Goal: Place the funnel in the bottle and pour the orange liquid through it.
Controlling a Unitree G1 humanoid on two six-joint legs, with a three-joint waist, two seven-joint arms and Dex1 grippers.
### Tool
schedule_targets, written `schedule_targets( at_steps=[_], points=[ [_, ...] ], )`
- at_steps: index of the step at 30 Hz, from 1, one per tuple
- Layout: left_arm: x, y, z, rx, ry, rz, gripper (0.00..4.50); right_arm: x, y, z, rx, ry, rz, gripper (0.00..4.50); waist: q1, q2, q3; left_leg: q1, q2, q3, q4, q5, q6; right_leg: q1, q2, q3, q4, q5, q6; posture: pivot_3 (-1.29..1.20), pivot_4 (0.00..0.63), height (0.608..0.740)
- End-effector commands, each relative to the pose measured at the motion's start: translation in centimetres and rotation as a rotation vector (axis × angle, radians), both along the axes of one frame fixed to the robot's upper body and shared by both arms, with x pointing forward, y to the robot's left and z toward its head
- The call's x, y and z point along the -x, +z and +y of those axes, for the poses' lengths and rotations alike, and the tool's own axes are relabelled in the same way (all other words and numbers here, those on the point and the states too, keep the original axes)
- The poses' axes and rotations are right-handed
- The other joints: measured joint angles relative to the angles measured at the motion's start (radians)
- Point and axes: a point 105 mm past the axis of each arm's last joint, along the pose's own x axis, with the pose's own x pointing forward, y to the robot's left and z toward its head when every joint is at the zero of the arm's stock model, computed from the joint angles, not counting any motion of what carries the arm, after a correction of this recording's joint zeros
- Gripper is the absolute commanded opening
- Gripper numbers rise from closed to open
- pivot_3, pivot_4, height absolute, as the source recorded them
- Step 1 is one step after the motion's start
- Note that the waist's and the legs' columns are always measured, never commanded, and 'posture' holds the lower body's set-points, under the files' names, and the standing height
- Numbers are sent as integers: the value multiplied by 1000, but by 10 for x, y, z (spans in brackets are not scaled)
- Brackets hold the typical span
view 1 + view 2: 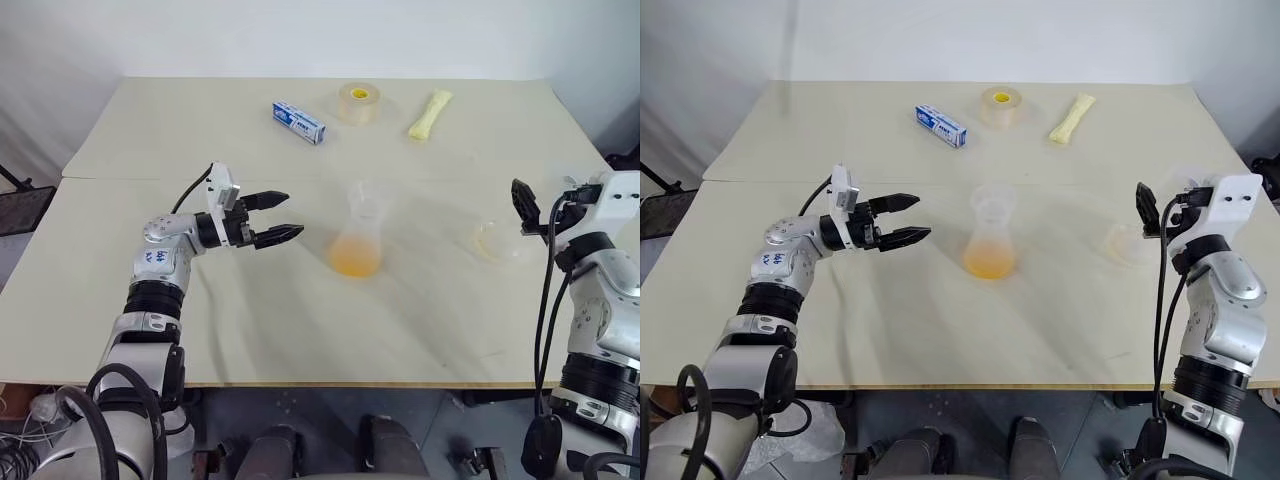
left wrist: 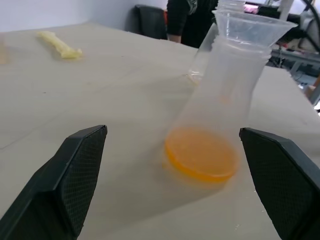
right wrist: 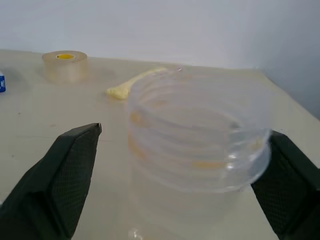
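Step in hand, judged: end of the pour, letting go of the emptied vessel.

At centre of the table [image 1: 250, 320]: bottle [image 1: 358, 240], upright, on its wide base. In its neck: funnel [image 1: 366, 200], rim uppermost, seated, leaning a little. At the bottle's bottom: orange liquid [image 1: 356, 260], a shallow pool. Judged as already through the funnel.

At 3 o'clock from the bottle, well apart: clear wide-mouthed container [image 1: 495, 240], standing on the table, with faint orange traces on its walls and no pool visible inside.

Right gripper [image 3: 185, 132]: spread wide, one finger on either side of the container, pinching nothing. Contact with the walls not discernible.

Left gripper [image 1: 293, 214]: at 9 o'clock from the bottle, near but apart, spread wide, empty, pointing at the bottle's lower body.

At 12 o'clock, far edge, untouched: tape roll [image 1: 359, 103], blue-and-white box [image 1: 299, 122], yellow packet [image 1: 430, 114].

Next move, judged: draw the right gripper straight back from the container without clipping its rim. Keep the left gripper off the bottle, or close gently low on the body if steadying is wanted. Risk: a knock to the leaning funnel or the light bottle.
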Motion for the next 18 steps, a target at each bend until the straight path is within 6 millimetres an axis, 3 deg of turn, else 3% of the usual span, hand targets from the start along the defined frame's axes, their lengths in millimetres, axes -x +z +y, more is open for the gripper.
schedule_targets(
  at_steps=[1, 6, 9, 14, 18],
  points=[
    [3, 4, 1, -5, -13, -14, 4500, 9, 41, 3, 55, 13, -125, 4472, 0, 0, 0, 0, 0, 0, 0, 0, 0, 0, 0, 0, 0, 0, 0, 0, 150, 740],
    [-1, 7, 1, 4, 10, -4, 4500, 18, 76, 23, 133, 125, -195, 4472, 1, 0, 0, 0, 0, 0, 0, 0, 0, 0, 0, 0, 0, 0, 0, 0, 150, 740],
    [-2, 9, 5, 1, 14, -5, 4500, 32, 85, 44, 203, 259, -196, 4472, 3, 0, 0, 0, 0, 0, 0, 0, 0, 0, 0, 0, -1, 0, 0, 0, 150, 740],
    [5, 4, 17, -55, -13, -14, 4500, 73, 52, 76, 370, 562, -23, 4472, 12, -1, 0, -1, 0, -1, 0, 0, 0, 1, 0, -2, -2, 0, 0, 0, 150, 740],
    [14, -2, 27, -92, -26, -36, 4500, 115, 13, 85, 415, 764, 157, 4472, 19, -1, 1, 0, 0, 0, 0, 0, 1, 2, -1, -2, -3, 0, 0, 0, 150, 740]
  ],
)
